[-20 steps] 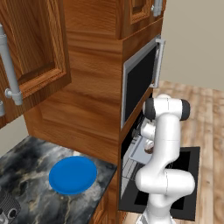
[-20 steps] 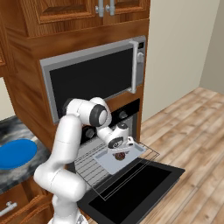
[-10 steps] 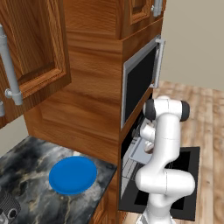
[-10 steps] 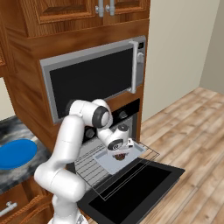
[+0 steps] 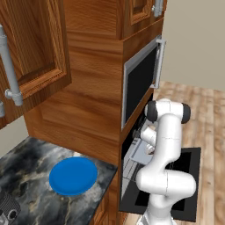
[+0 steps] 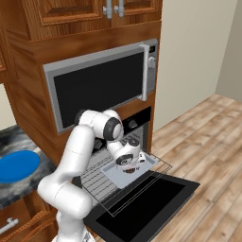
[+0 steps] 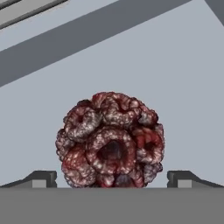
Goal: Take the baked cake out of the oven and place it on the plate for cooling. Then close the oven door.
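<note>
- Barely anything has shifted since a second ago; the gripper (image 6: pixel 128 166) has only dipped a touch lower over the tray (image 6: pixel 144 163).
- The arm bends down over the pulled-out rack (image 6: pixel 99 179), fingers spread wide either side of the cake (image 7: pixel 110 141).
- The cake sits on the tray, above the dropped oven door (image 6: pixel 142 203).
- The blue plate (image 5: pixel 73 175) lies on the counter (image 5: pixel 26 176).

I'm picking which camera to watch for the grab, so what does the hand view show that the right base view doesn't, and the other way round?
Only the hand view shows the baked cake up close, centred between the two open fingertips, resting on the grey tray. Only the right base view shows the surroundings: the blue plate on the counter at left, the lowered oven door, the pulled-out wire rack and the microwave above. Both share the tray and the gripper over it.
</note>
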